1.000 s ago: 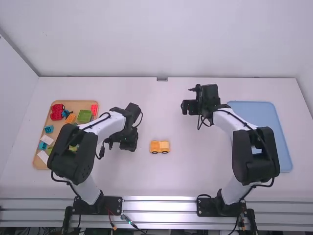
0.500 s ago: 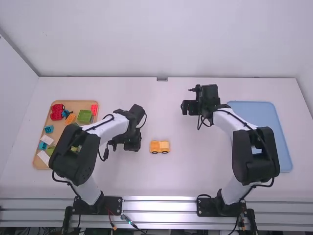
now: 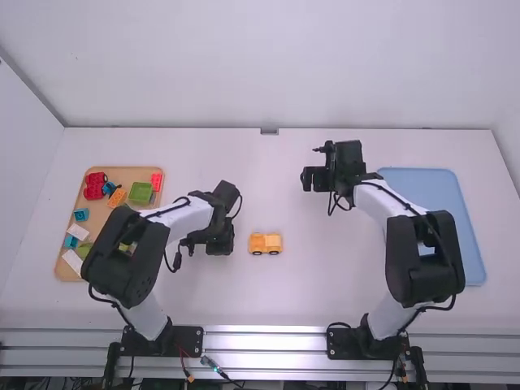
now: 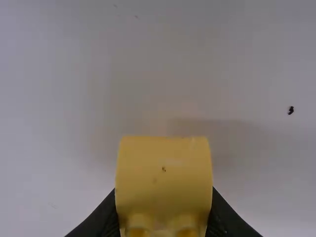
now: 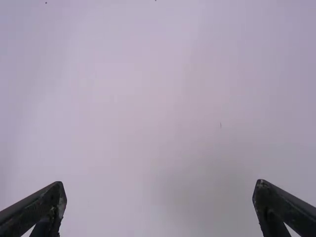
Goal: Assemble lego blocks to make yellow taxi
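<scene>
So L pincer is gripping a yellow block near the yellow car, approx mid desk but nearer the arms' edge. R pincer is spread wide, closer to far edge.

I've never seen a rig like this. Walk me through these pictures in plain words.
The machine is a pair of robot arms, left arm and right arm, each ending in a black two-finger gripper. The high view looks down from above and behind them; each wrist view comes from a camera on that arm's wrist.

On the white table, a tan tray at the left carries coloured toy blocks. A blue tray lies at the right. Between the arms stands an orange-yellow toy car piece with wheels, likely the taxi's base.

The left gripper holds a yellow block between its fingers, near the car piece. The right gripper is open and holds nothing.
</scene>
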Action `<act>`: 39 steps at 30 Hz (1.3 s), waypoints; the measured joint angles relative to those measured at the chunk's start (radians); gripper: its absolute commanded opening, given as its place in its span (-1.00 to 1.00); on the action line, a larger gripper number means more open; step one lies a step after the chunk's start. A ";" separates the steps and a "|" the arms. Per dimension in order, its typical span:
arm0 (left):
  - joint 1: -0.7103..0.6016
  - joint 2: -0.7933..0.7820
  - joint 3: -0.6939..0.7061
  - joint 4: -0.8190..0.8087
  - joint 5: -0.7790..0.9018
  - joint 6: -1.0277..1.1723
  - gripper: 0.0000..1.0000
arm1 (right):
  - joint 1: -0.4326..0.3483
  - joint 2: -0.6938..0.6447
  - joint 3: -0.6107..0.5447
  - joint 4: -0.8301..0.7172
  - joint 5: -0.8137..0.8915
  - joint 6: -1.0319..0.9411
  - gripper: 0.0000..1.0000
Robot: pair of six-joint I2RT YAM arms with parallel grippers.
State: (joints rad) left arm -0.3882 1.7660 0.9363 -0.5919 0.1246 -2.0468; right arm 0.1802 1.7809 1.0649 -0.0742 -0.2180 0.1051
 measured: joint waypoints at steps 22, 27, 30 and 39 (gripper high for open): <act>0.000 0.000 -0.001 0.027 0.015 0.045 0.57 | 0.000 0.000 0.000 -0.005 0.000 0.000 0.98; 0.008 0.000 0.000 0.033 0.041 0.066 0.79 | 0.000 0.000 0.000 -0.004 0.000 0.000 0.98; 0.025 0.000 -0.001 0.044 0.070 0.105 0.77 | 0.000 0.000 0.000 -0.004 0.000 -0.001 0.98; 0.137 -0.005 0.029 -0.068 0.154 0.324 0.56 | 0.000 0.000 0.000 -0.004 0.000 -0.001 0.98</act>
State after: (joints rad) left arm -0.2516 1.7615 0.9649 -0.6594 0.2783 -1.7229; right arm 0.1802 1.7809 1.0649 -0.0784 -0.2176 0.1043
